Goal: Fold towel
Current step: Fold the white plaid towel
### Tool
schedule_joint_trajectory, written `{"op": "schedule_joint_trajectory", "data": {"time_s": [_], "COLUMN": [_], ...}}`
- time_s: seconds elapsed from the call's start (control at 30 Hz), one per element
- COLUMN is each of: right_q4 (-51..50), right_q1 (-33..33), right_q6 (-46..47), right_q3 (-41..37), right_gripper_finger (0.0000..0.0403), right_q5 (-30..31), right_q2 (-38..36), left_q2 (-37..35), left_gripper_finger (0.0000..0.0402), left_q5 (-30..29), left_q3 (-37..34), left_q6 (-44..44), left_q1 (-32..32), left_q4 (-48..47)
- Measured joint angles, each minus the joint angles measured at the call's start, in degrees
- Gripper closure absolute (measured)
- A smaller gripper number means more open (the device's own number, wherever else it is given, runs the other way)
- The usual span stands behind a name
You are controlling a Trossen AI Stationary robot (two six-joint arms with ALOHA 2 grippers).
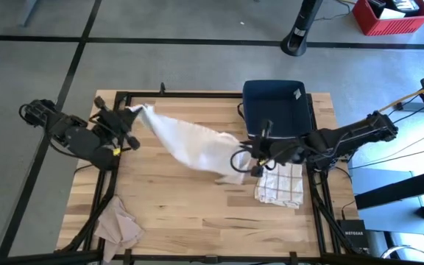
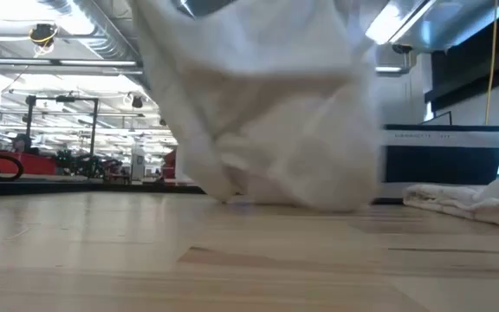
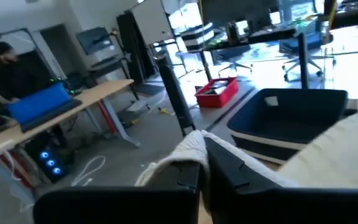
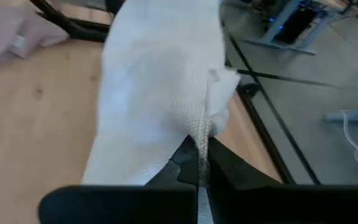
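**Sam:** Where is the towel right now?

**Me:** I have the white towel (image 1: 197, 145) up in the air over the middle of the table (image 1: 197, 213). It hangs between my two arms like a little hammock. The low view shows its bottom edge hanging just above the wood or brushing it; I cannot tell which.

**Sam:** Are both grippers holding it?

**Me:** Yes. My left gripper (image 1: 129, 118) is clamped on one corner, near the far left of the table. My right gripper (image 1: 243, 158) is pinched tight on the other end, near the middle right. In each wrist view I see cloth squeezed between the dark fingers (image 4: 188, 163).

**Sam:** So which step is this?

**Me:** I think I am at the spreading-out part. The towel is lifted and stretched, but it is twisted and bunchy, not flat. No fold is made yet.

**Sam:** What comes next?

**Me:** I guess I need to pull my arms apart a bit to get the sag out, then lay the towel flat on the bare wood. After that I can bring one edge over the other.

**Sam:** Anything in the way?

**Me:** A checked cloth (image 1: 280, 184) lies just under my right arm, and a blue bin (image 1: 274, 103) sits behind it. A tan rag (image 1: 118, 224) is in the near left corner. I should set the towel down in the open space between them.
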Motion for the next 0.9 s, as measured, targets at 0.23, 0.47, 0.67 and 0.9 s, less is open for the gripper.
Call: {"op": "schedule_joint_trajectory", "data": {"time_s": [0.23,0.47,0.67,0.9], "right_q4": [8.0,28.5,31.1,15.9], "right_q1": [-2.1,1.4,1.9,1.9], "right_q6": [0.9,4.7,8.5,6.6], "right_q3": [-10.2,-23.9,-25.3,-17.6], "right_gripper_finger": [0.0390,0.0377,0.0311,0.0213], "right_q5": [-12.0,-21.5,-20.9,-24.3], "right_q2": [5.5,14.6,23.6,24.6], "left_q2": [1.0,4.6,10.3,14.4], "left_gripper_finger": [0.0396,0.0396,0.0396,0.0396], "left_q5": [20.8,41.4,46.7,49.3], "left_q3": [-5.3,-22.0,-31.8,-35.2], "left_q6": [-11.6,-35.0,-49.0,-56.3], "left_q1": [-1.6,-7.6,-9.9,-9.7], "left_q4": [-8.5,-1.2,3.9,3.8]}}
